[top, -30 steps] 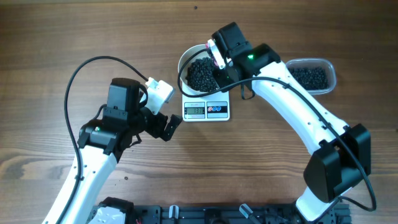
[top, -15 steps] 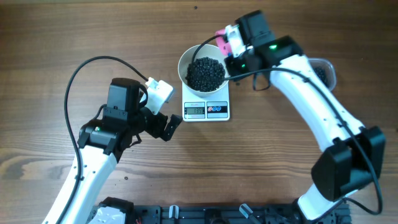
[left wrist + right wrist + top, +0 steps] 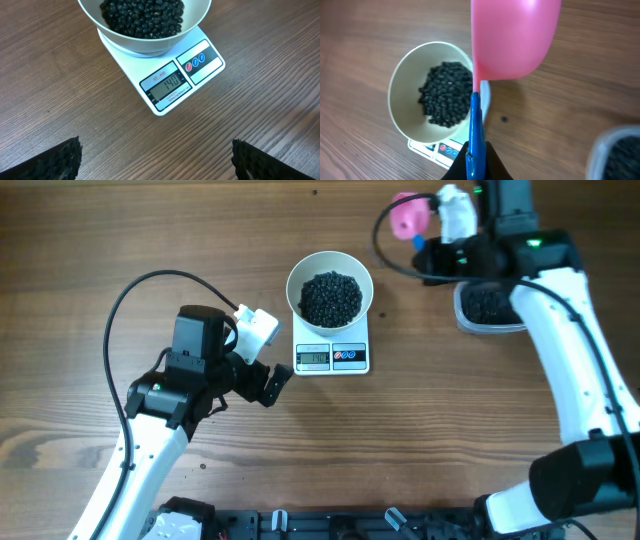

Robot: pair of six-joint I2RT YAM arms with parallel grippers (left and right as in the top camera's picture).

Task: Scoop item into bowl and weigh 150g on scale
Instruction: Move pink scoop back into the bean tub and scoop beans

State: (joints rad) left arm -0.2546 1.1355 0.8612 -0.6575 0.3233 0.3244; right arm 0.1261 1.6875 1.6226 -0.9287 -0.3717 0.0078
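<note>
The black beads [image 3: 331,297] lie heaped in the white bowl [image 3: 293,285], filling its bottom and leaving the upper wall bare. The bowl stands on the far part of the white scale [image 3: 332,357], overhanging the platform on both sides. The display [image 3: 167,86] and three round buttons are uncovered on the near edge. The display shows three digits that seem to read 140, though the last one is hard to make out.

The left gripper [image 3: 156,161] is just beside the scale, on its near left. It points at the display with its jaws spread wide and nothing between them. Its dark textured fingertips [image 3: 60,160] frame the scale in the wrist view without touching it.

The right gripper [image 3: 476,167] is clamped on the blue handle [image 3: 476,125] of a pink scoop [image 3: 407,217]. The scoop is well apart from the bowl, off its far right side over the wooden table [image 3: 100,240]. From the right wrist, the bowl and beads sit below and to the left of the scoop's head.

A clear plastic tub [image 3: 462,310] with more black beads stands to the right of the scale, partly hidden under the right arm.
</note>
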